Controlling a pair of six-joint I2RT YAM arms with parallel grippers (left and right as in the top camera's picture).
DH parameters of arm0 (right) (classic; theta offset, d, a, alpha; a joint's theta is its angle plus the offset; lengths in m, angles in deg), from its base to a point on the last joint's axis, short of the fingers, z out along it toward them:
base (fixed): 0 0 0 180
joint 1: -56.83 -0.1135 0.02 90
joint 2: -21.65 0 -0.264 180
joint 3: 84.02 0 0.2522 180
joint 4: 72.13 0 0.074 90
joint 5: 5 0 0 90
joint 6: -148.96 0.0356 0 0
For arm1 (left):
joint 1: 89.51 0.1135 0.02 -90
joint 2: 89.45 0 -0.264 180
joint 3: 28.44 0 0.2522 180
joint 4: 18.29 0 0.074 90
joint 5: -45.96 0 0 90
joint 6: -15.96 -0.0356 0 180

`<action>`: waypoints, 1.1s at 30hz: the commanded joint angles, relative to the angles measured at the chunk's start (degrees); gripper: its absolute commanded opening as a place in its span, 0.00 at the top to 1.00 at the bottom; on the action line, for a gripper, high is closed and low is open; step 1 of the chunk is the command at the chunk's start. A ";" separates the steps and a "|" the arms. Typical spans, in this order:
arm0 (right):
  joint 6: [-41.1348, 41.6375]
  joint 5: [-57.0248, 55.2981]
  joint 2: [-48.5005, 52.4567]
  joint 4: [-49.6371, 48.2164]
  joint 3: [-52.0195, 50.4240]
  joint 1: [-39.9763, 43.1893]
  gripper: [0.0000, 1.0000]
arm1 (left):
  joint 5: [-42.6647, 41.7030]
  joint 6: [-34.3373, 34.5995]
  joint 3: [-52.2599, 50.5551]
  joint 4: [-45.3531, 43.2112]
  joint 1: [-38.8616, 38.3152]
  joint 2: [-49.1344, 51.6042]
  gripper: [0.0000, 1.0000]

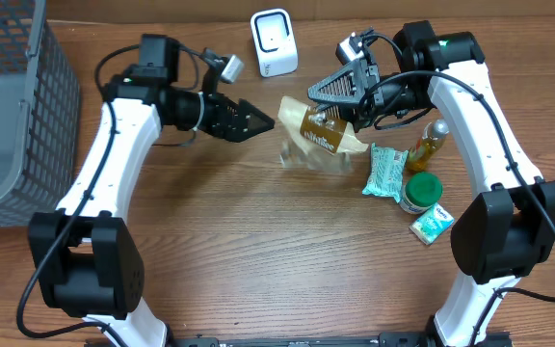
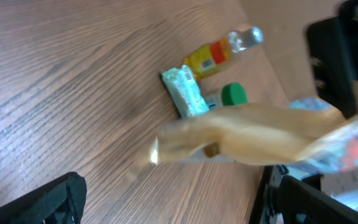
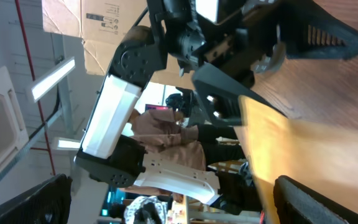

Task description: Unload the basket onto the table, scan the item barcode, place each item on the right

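Note:
The item, a tan snack bag (image 1: 321, 138) with a brown label, is in mid-air between the arms. The left wrist view shows this bag (image 2: 253, 134) blurred. My left gripper (image 1: 255, 120) points at it from the left, open and empty (image 2: 173, 202). My right gripper (image 1: 333, 89) hovers just above the bag's far end, open; in its wrist view the tan bag (image 3: 297, 149) sits by the right finger, with nothing between the fingers (image 3: 173, 205). A white scanner (image 1: 274, 42) stands at the back. No barcode is readable.
Right of the bag lie a green packet (image 1: 385, 171), a yellow-liquid bottle (image 1: 430, 145), a green-capped jar (image 1: 420, 191) and a small teal packet (image 1: 432, 224). A grey mesh basket (image 1: 27, 106) stands at the far left.

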 commanded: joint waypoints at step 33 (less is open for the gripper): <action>25.11 -71.63 0.83 -23.61 -0.26 0.46 0.00 | 7.02 -16.00 -2.32 7.93 -7.28 2.64 0.00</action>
